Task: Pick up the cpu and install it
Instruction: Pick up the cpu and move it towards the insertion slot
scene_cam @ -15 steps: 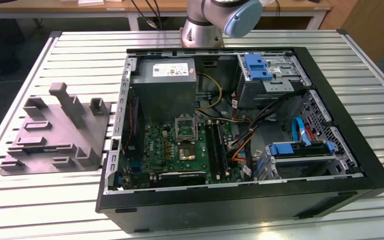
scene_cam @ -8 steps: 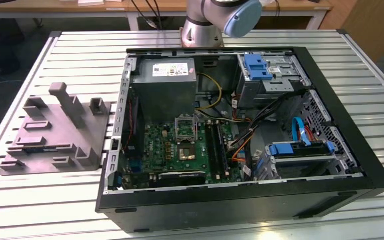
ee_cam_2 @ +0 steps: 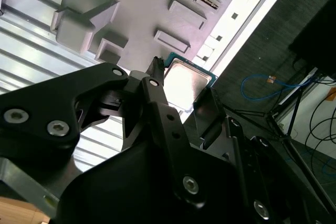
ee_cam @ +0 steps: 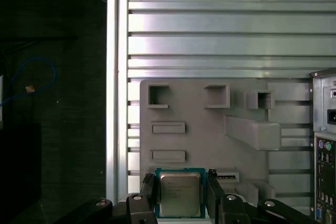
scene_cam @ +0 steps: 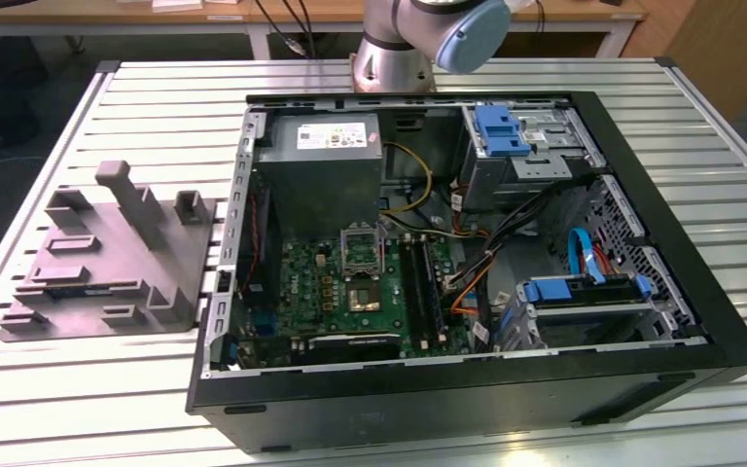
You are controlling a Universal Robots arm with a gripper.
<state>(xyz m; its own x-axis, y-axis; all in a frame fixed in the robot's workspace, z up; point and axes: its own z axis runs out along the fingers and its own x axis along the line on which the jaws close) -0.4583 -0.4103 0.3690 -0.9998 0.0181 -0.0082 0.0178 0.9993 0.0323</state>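
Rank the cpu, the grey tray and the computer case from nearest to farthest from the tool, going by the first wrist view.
1. The cpu: sits between the fingers of the tool.
2. The grey tray: lies just beyond the cpu, on the slatted table.
3. The computer case: stands off to the side, past the tray's far edge.

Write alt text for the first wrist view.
The hand grips the cpu by two opposite edges, silvery top facing the camera, over one edge of a grey moulded tray. The tray sits on a slatted metal table, with the back of a computer case beside it.
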